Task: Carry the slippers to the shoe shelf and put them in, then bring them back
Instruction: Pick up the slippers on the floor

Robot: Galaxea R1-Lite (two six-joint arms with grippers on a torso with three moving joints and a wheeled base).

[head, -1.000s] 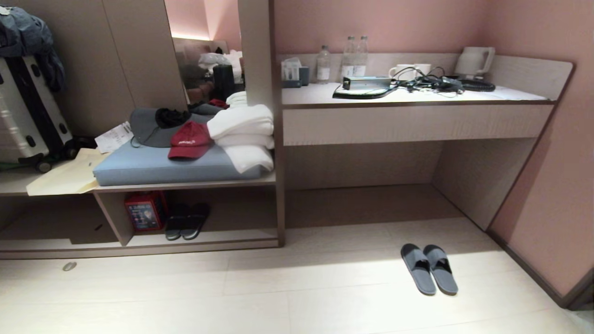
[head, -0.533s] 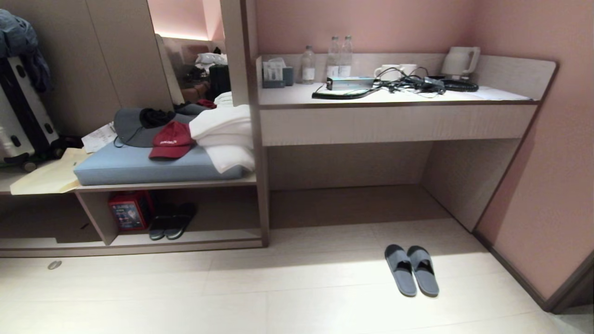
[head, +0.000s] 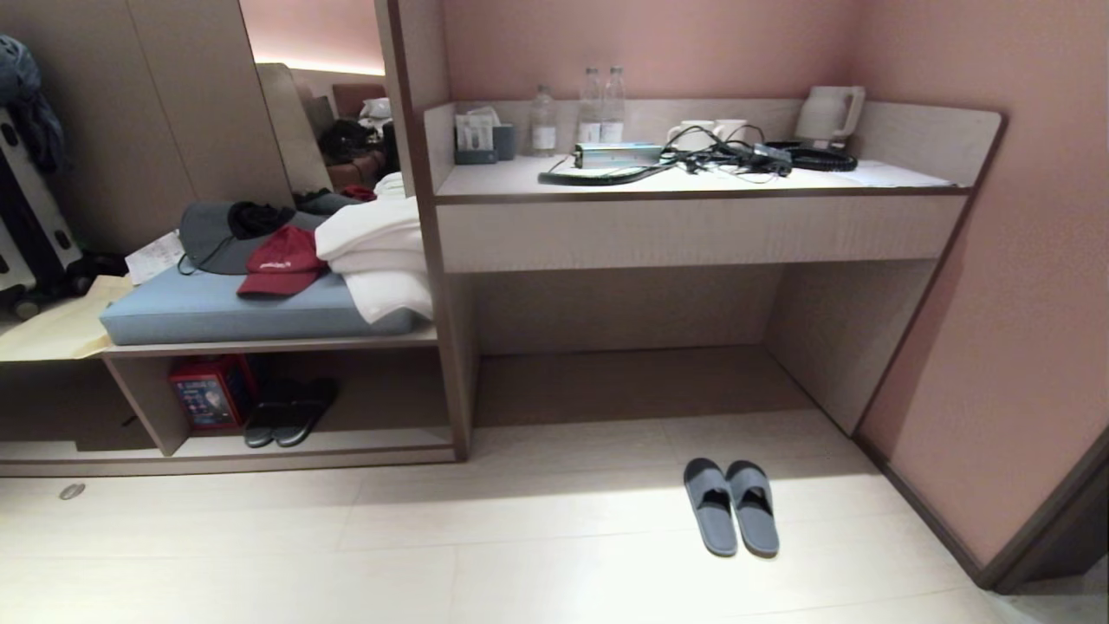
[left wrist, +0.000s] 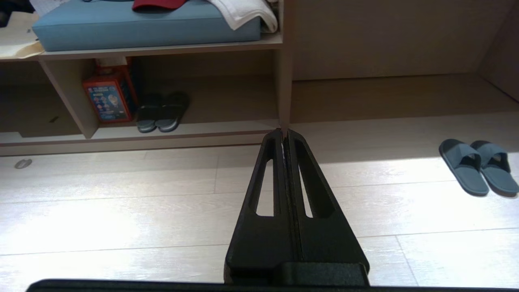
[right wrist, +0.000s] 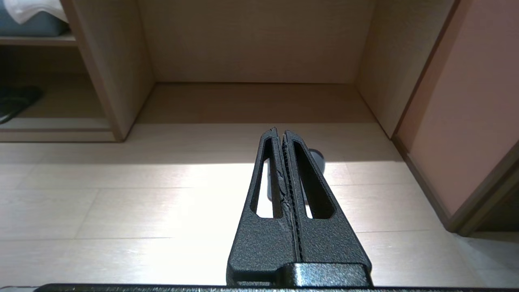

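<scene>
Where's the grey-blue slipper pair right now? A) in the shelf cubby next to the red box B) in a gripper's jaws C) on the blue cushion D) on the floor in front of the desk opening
D: the slippers lie side by side on the floor before the desk opening; the shoe shelf holds only a darker pair.

Pink walls [head: 1022, 286], pale plank floor [head: 485, 563], desk counter [head: 693, 227].

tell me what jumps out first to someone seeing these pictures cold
The slippers, a grey-blue pair side by side, lie alone on the pale floor in a bright patch in front of the open space under the desk. To the left, the shoe shelf already holds a darker pair beside a red box. Both the left gripper and right gripper hang shut above the floor.
</scene>
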